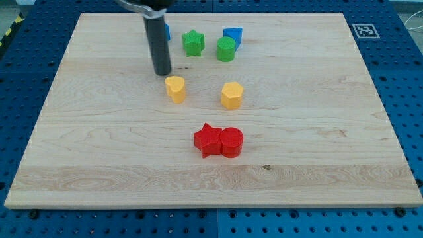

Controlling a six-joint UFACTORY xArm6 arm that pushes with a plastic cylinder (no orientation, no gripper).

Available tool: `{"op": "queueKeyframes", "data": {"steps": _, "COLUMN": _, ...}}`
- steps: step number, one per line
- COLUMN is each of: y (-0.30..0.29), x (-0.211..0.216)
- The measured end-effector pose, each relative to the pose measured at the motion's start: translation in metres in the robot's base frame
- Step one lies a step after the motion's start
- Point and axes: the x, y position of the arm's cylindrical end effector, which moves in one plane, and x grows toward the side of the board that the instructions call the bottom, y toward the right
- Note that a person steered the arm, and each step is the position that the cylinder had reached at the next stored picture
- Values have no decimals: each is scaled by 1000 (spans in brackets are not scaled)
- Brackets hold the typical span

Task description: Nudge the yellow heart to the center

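Note:
The yellow heart lies a little left of the board's middle, toward the view's top. My tip stands just above and to the left of it, close to its upper edge with a small gap. A second yellow block, a hexagon, lies to the heart's right.
A red star and a red cylinder touch each other below the middle. A green star, a green cylinder and a blue block sit near the top. Another blue block is mostly hidden behind the rod. The wooden board has blue perforated table around it.

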Motion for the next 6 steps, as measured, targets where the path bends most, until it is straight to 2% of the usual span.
{"op": "queueKeyframes", "data": {"steps": 1, "y": -25, "x": 7}}
{"op": "queueKeyframes", "data": {"steps": 2, "y": -26, "x": 32}}
{"op": "queueKeyframes", "data": {"steps": 6, "y": 25, "x": 66}}
